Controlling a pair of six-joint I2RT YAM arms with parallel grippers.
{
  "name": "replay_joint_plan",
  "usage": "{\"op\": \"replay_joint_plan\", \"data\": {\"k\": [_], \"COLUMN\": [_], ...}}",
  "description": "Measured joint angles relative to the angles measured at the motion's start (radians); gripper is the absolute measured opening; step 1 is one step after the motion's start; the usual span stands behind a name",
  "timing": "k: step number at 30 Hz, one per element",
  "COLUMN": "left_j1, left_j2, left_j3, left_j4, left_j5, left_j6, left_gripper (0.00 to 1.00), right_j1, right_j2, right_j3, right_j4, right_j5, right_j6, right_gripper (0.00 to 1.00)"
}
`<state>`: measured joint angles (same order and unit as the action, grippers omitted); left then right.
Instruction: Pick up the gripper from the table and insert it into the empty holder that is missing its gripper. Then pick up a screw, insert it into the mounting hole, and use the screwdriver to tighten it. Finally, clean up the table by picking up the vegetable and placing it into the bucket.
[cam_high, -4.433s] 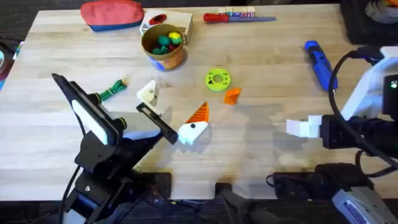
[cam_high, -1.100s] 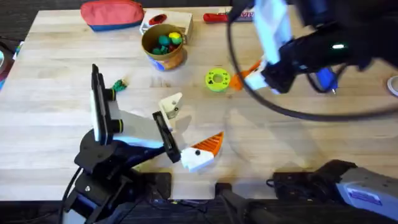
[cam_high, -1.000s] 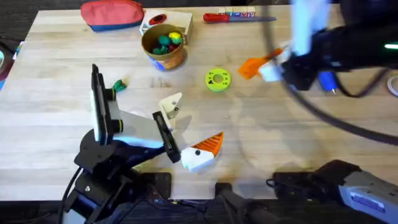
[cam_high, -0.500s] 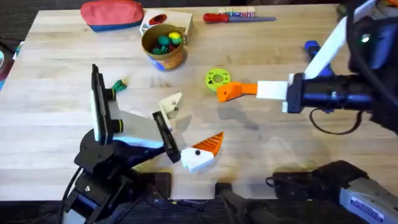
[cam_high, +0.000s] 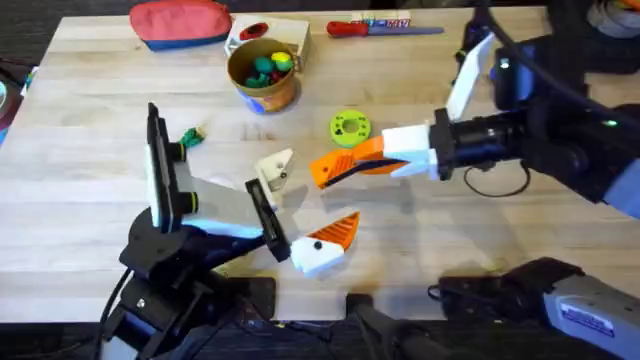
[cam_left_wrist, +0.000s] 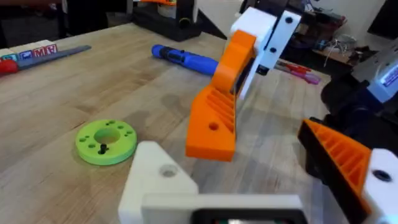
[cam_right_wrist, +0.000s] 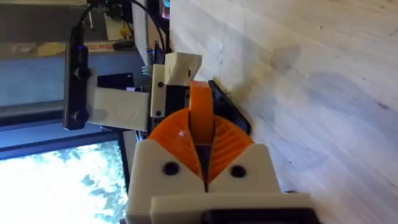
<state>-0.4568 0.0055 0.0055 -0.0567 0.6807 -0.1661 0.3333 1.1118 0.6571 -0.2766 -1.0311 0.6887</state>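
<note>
The right pincer (cam_high: 352, 163) clamps the gripper (cam_high: 331, 168) above mid-counter (cam_high: 480, 250), its long axis pointing toward the plain white holder (cam_high: 275, 166) on the left pincer (cam_high: 300, 210), which stands spread wide.

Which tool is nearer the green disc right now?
The right. The right tool, shut on the orange gripper, sits just below and beside the green disc. The left tool is farther, nearer the table's front edge.

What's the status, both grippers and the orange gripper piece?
Right gripper shut on the gripper, carried above the table toward the left. Left gripper open, its white holder bare. Path between looks clear.
</note>
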Motion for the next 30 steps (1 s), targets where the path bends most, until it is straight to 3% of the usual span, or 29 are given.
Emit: {"op": "replay_joint_plan", "data": {"k": [11,19,30], "left_j1": [0.0,0.0,0.001], "left_j2": [0.0,0.0,0.0], "left_j3": [0.0,0.0,0.0], "left_j4": [0.0,0.0,0.0], "left_j5": [0.0,0.0,-0.032], "left_j6": [0.0,-0.003,-0.016], "left_gripper": [0.987,0.986,0.987], "right_j1": [0.091,0.094,0.15], "right_j2": [0.133,0.161,0.165], "right_j3": [0.0,0.0,0.0], "right_j4": [0.257,0.278,0.342], "right_j5": [-0.052,-0.058,0.065], "right_j6": [0.188,0.254,0.361], "right_gripper": [0.004,0.004,0.003]}}
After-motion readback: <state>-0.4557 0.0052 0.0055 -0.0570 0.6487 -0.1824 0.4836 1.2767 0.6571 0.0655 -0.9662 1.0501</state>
